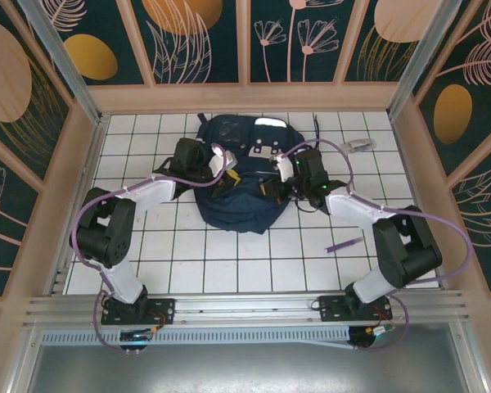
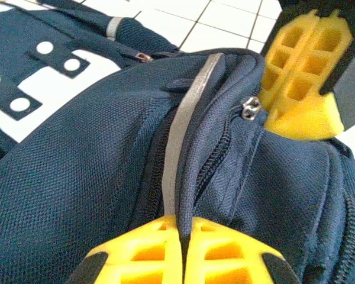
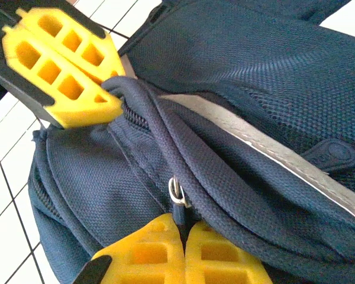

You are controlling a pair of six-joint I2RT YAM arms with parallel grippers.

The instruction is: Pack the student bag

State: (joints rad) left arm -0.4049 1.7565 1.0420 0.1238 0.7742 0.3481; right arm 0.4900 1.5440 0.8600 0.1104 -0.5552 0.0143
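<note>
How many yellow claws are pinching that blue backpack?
2: the left gripper is shut on a striped seam of the student bag; the right gripper is shut on a zipper pull nearby.

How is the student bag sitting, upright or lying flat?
Lying flat. In the top view the student bag spreads across the tiled table, its front with the white patches facing up at the camera.

A white tiled tabletop point(image 1: 254, 254) with dark grid lines, boxed in by a pale wooden frame point(image 1: 245, 97). Behind the frame, dark teal wall panels point(image 1: 200, 41) show peach and gold circles, leaves and flower outlines. A silver metal rail point(image 1: 245, 301) runs along the tabletop's near edge. Lighting is even.
</note>
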